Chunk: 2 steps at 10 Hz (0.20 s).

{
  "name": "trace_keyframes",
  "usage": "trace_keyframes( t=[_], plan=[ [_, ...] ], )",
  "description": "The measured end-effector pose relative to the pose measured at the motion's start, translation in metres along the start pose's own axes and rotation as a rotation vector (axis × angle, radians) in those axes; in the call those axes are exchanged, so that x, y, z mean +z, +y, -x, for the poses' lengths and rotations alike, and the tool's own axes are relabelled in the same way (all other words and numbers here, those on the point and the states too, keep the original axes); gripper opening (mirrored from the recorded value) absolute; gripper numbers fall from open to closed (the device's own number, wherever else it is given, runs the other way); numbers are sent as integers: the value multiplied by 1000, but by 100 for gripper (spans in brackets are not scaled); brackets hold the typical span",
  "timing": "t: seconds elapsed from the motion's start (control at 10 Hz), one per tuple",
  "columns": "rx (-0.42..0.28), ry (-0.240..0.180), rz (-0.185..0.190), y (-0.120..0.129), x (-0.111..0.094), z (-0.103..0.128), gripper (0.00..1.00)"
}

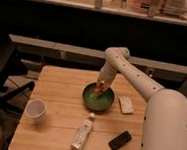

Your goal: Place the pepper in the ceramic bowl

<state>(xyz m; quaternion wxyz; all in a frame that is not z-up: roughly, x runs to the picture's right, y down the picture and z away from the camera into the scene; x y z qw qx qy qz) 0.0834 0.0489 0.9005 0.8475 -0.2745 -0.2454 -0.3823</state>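
Scanning from the left edge: a white cup [35, 109] stands on the wooden table [60, 88], near the table's 8 o'clock corner, upright, mouth open to the camera. Right of it, toward 6 o'clock, a white tube with dark print [83, 133] lies on its side, its narrow end pointing up toward the bowl. Near the table's middle sits the ceramic bowl [97, 98], dark green and glossy, lighter green inside, well apart from the cup and close above the tube's tip. Over the bowl's 1 o'clock rim hangs the claw [100, 87], at the end of the white arm [136, 80] that reaches in from the right. An orange-red patch, the pepper [99, 89], shows at the claw's tip, just inside the bowl's rim; the claw is open and has let go of it; cannot tell whether the pepper touches the bowl's floor. At the bowl's 3 o'clock lies a pale flat block [126, 104], just beside the rim. At 5 o'clock from the bowl a black flat device [120, 140] lies on the table beside the arm's bulky white body.
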Motion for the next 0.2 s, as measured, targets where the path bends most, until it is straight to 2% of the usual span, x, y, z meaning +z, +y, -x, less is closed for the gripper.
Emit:
trace_keyframes(
  t=[0.2],
  plan=[
    [-1, 0, 0, 0, 0, -1, 80]
  ],
)
